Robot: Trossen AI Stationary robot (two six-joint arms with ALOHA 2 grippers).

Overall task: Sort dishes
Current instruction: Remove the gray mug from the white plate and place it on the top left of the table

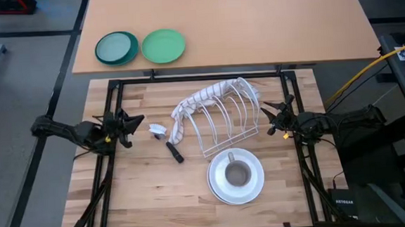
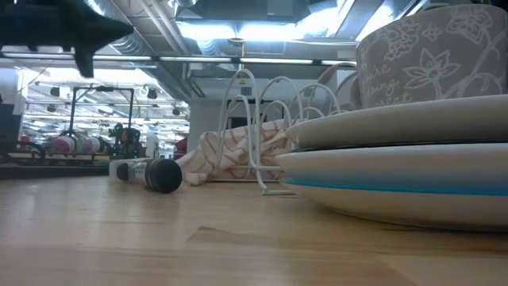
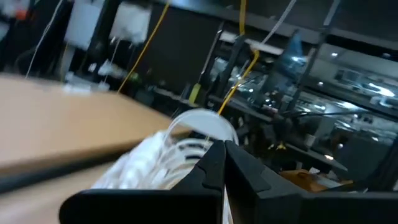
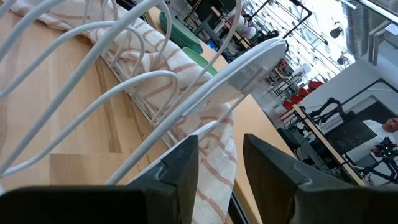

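A stack of round plates lies on the wooden table near its front edge, right of centre. A small grey cup stands upright on the top white plate. In the low view the stack shows a white plate over a light blue one, with the patterned cup on top. A white wire dish rack stands behind the stack, with a striped towel draped over it. My left gripper is shut and empty, left of the rack. My right gripper is open, close to the rack's right end.
A black-handled tool and a small white object lie on the table left of the rack. A bright green plate and a teal plate sit on the far table. Bare wood lies at the table's front left.
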